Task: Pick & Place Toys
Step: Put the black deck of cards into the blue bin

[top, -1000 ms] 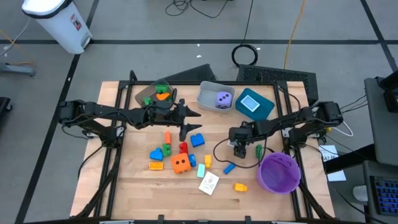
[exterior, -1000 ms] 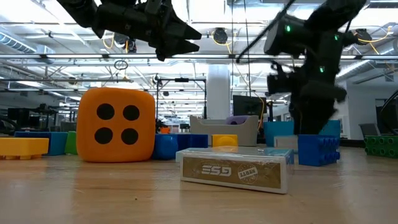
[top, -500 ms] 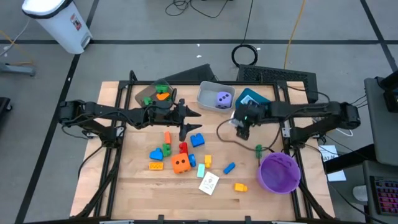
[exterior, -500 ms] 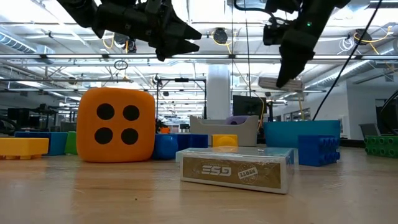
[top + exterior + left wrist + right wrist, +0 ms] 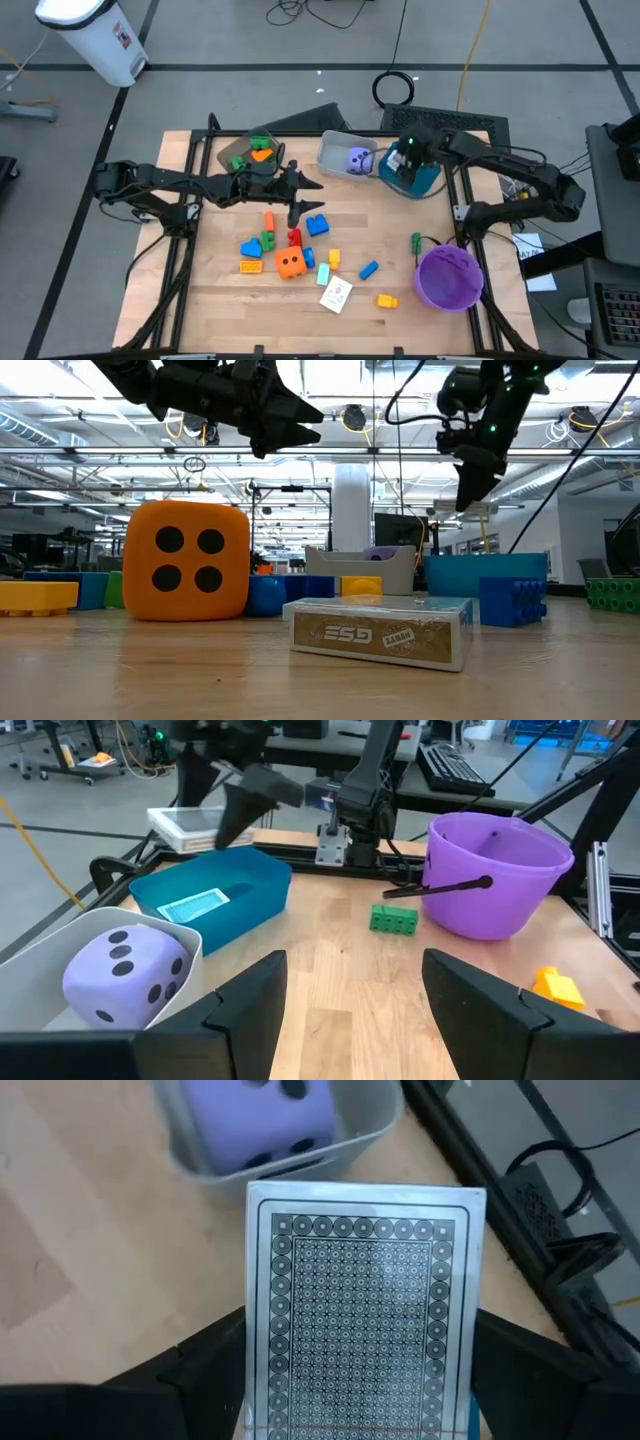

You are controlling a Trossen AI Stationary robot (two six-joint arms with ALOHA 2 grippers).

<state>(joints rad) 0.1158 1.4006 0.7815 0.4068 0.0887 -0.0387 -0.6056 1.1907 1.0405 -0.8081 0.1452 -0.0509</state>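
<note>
My right gripper (image 5: 399, 166) hangs over the teal bin (image 5: 428, 178) at the far right, shut on a white card with a patterned back (image 5: 365, 1310). One white-blue card (image 5: 194, 905) lies inside that bin. A purple die (image 5: 124, 976) sits in the grey bin (image 5: 335, 150) beside it. My left gripper (image 5: 303, 198) hovers open and empty above the table's middle. Below it lie an orange die (image 5: 291, 263), several small blocks (image 5: 264, 240) and one more card (image 5: 337, 293). My right gripper pinches the card between its two fingers, by the two long edges (image 5: 252, 1380) near the card's back end. The fingers slant down from above and lie along the card. The card (image 5: 467, 508) is lifted clear, about level over the teal bin.
The purple bowl (image 5: 449, 276) stands at the near right with a green block (image 5: 415, 241) beside it. A brown bin (image 5: 248, 151) holding blocks is at the far left. A blue block (image 5: 368, 269) and a yellow one (image 5: 386, 300) lie near the front.
My right gripper has risen from the table's right middle and swung toward the far edge, tipping as it went. It carries the card, lifted clear, to above the teal bin.
</note>
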